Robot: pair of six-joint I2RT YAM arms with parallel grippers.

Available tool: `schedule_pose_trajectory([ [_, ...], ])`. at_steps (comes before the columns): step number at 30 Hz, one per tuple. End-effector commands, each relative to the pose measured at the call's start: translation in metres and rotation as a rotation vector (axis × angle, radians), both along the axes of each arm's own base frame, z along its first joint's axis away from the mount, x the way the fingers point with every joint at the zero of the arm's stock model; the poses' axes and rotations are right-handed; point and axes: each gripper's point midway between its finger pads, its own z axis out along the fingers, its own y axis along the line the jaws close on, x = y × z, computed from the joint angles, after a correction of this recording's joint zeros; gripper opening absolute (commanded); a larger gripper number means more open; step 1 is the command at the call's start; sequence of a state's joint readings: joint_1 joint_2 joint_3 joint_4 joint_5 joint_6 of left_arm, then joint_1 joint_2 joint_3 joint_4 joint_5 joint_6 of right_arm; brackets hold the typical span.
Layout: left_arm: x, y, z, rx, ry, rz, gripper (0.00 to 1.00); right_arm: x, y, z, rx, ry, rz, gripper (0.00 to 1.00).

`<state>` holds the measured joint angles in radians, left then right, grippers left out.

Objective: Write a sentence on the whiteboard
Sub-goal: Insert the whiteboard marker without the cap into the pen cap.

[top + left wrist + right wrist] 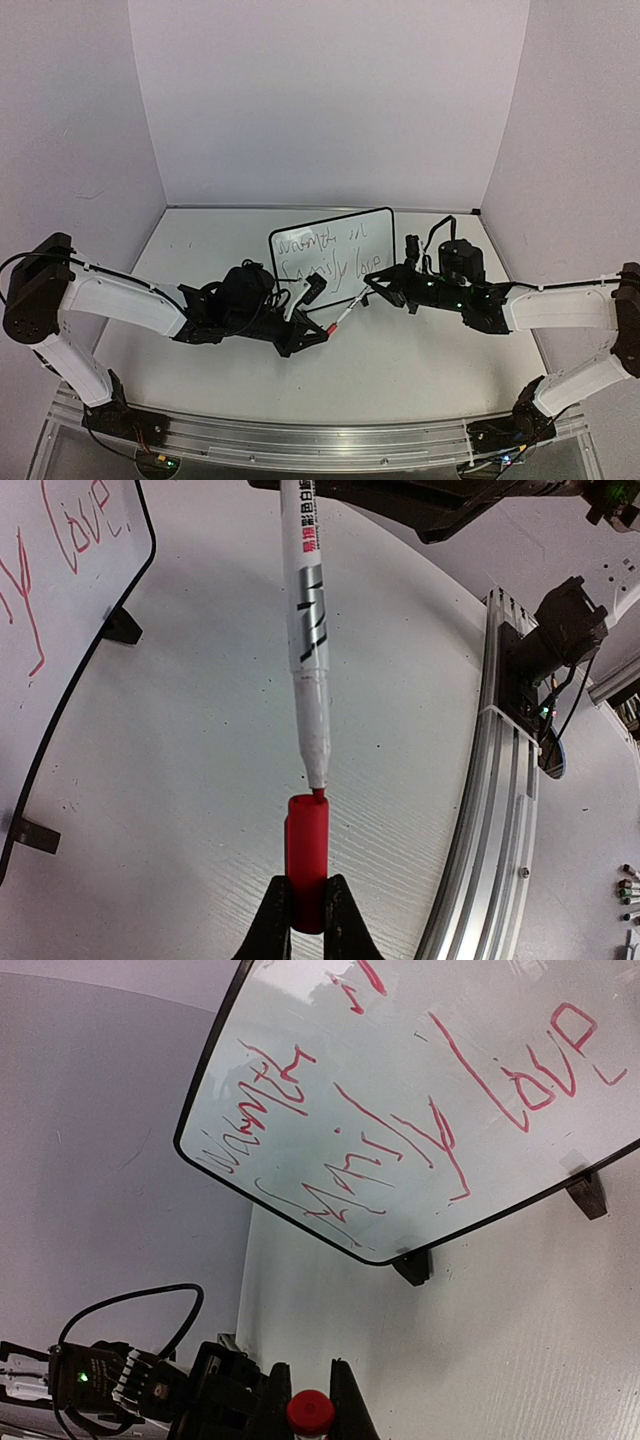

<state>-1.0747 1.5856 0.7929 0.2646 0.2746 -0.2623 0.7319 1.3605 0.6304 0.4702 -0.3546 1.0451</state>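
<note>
The whiteboard stands upright on black clip feet at mid-table. It carries the sentence in two scrawled lines, red in the right wrist view, the lower reading "family love". My left gripper is shut on a red marker cap. My right gripper is shut on the marker, whose red rear end shows between its fingers. The marker's red tip just touches the cap's open mouth. In the top view both grippers meet in front of the board's lower right corner.
The board's edge and two clip feet lie left of the marker. An aluminium rail runs along the table's near edge. Pale walls close in the back and sides. The left arm's wrist and cable sit beside my right gripper.
</note>
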Motion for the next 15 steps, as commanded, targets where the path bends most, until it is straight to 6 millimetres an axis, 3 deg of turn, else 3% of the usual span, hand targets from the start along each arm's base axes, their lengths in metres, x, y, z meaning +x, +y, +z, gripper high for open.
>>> schedule_pose_trajectory([
  [1, 0.0083, -0.0138, 0.0333, -0.085, -0.047, 0.012, 0.0, 0.0039, 0.009, 0.0171, 0.034, -0.037, 0.013, 0.0],
  [15, 0.0082, -0.0135, 0.0394, -0.103, -0.045, 0.017, 0.0, 0.0019, 0.0104, 0.0146, 0.024, -0.036, 0.021, 0.0],
])
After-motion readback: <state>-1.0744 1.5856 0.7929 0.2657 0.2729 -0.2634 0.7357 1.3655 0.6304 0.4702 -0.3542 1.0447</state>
